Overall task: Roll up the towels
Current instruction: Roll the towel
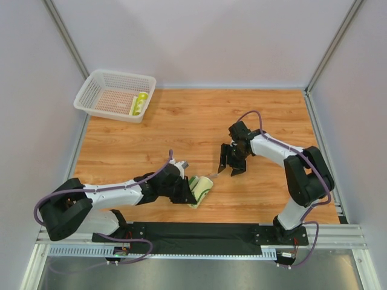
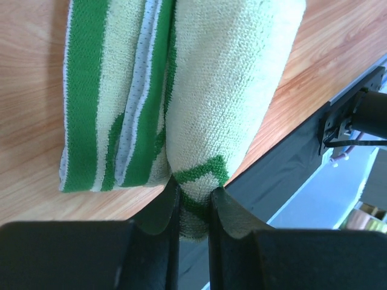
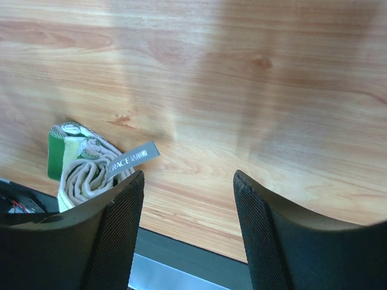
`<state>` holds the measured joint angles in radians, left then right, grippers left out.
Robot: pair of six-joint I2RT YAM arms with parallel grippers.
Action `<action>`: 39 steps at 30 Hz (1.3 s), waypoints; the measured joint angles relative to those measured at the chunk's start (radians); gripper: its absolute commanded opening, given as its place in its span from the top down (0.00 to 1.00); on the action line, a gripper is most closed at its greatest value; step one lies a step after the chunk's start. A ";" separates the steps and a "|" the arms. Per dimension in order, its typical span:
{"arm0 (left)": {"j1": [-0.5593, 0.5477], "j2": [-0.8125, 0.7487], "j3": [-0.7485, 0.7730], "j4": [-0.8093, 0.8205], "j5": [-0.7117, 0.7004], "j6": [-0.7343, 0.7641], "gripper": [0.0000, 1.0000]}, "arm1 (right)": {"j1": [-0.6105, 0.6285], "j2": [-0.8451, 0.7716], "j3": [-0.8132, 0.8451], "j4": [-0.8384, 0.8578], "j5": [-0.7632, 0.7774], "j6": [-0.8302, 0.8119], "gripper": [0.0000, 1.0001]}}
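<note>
Left wrist view: left gripper (image 2: 193,202) pinches the partly rolled towel (image 2: 230,90) by the near table (image 2: 30,109) edge; right gripper (image 3: 188,181) hangs wide, empty. Rolling isn't done yet; next, bring the right gripper over to grip the towel.

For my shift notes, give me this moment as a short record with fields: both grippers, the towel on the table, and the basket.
left gripper: shut on one end of the patterned towel
right gripper: open, empty, above bare table right of that towel
patterned towel: partly rolled, cream and green, lying near the table's front edge, grey label sticking out
basket: white mesh, far left corner, yellow-green towel inside
</note>
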<state>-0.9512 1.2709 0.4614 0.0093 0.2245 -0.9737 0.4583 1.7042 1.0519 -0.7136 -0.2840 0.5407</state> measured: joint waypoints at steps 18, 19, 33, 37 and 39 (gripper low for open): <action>0.182 0.107 -0.038 0.100 0.251 -0.121 1.00 | 0.014 -0.367 -0.453 0.467 -0.291 0.106 0.26; 0.190 0.118 -0.038 0.105 0.267 -0.124 1.00 | 0.022 -0.361 -0.476 0.511 -0.304 0.122 0.26; 0.268 0.206 -0.051 0.207 0.414 -0.183 1.00 | 0.119 -0.184 -0.507 0.814 -0.319 0.192 0.41; 0.280 0.222 -0.055 0.225 0.436 -0.197 1.00 | 0.137 -0.167 -0.497 0.829 -0.311 0.194 0.54; 0.283 0.229 -0.055 0.231 0.444 -0.203 1.00 | 0.149 -0.166 -0.484 0.826 -0.300 0.193 0.57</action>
<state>-0.6685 1.4998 0.4065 0.2405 0.6689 -1.1770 0.6075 1.5387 0.5674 0.1123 -0.5838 0.7334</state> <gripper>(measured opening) 0.217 0.455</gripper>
